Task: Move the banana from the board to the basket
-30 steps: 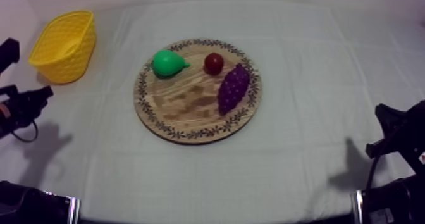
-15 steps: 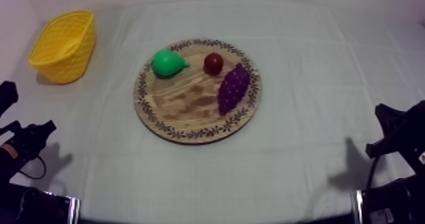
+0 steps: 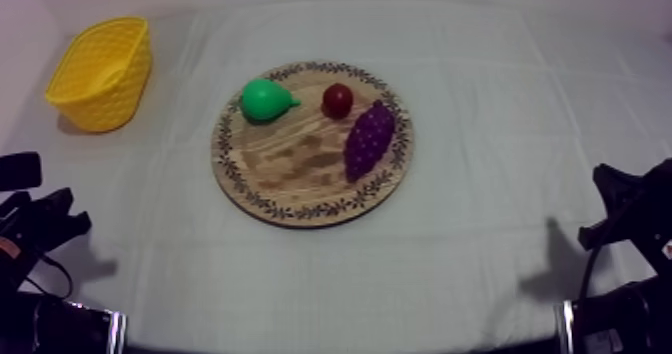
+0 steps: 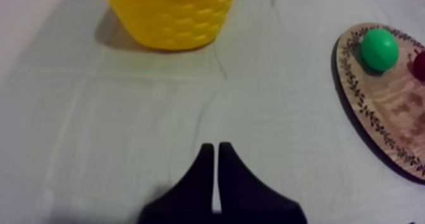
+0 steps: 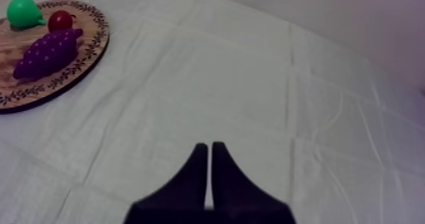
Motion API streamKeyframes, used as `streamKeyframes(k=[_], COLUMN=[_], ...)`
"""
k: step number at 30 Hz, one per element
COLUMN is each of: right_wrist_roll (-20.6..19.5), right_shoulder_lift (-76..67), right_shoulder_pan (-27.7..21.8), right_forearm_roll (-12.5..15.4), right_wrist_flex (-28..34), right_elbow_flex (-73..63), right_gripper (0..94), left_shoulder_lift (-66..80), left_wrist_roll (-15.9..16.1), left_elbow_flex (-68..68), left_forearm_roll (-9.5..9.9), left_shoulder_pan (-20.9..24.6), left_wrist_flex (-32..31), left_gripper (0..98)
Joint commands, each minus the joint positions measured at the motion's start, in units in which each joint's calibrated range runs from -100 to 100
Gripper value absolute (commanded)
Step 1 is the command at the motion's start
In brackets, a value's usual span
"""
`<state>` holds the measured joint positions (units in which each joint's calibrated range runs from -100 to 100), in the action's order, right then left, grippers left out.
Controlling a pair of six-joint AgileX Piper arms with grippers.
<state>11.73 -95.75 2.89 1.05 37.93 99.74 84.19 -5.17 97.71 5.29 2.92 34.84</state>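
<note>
A: Any word on the grippers, and on the banana?

B: Starting with the left gripper (image 4: 215, 147) — pressed together into a narrow wedge, holding nothing, moving above the left side of the table (image 3: 480, 128). Pointed toward the yellow basket (image 3: 108, 106), well short of it. Same deal with the right gripper (image 5: 209, 146): closed tight, nothing between the fingers, resting low at the right side, well apart from the wooden board (image 3: 232, 168).

A: And on the board?

B: Seeing a green pear (image 3: 265, 100) at the far left part, a small red fruit (image 3: 338, 100) near it to the right, and a bunch of grapes (image 3: 369, 140) running down the right side, just beside the red one. Plain wood grain across the near half, patterned rim all round.

A: OK, and the banana?

B: Can't place the banana, honestly. Peered into the basket from above — yellow on yellow in there, so no calling it either way. As for the basket itself: upright at the far left corner of the table, outer wall turned toward the left gripper, well apart from the board.
</note>
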Motion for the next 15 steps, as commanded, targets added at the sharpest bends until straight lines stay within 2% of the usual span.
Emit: streamKeyframes(k=[1,7,15], right_wrist_roll=[0.02,-0.02,0.01], right_shoulder_lift=[-0.01,-0.01,-0.01], right_shoulder_pan=[0.02,0.02,0.02], right_forearm_roll=[0.0,0.0,0.0], right_wrist_flex=[-0.02,-0.02,-0.02], right_elbow_flex=[0.04,0.04,0.04], right_gripper=[0.4,0.4,0.4], left_shoulder_lift=[2.73,7.4,14.43], left_wrist_roll=[-2.84,-8.24,-8.35], left_elbow_flex=[0.07,0.19,0.87], left_forearm_roll=[-0.12,-0.22,-1.0], left_shoulder_pan=[-0.08,-0.04,0.33], left_wrist_flex=[0.05,0.08,-0.06], left_gripper=[0.1,0.1,0.1])
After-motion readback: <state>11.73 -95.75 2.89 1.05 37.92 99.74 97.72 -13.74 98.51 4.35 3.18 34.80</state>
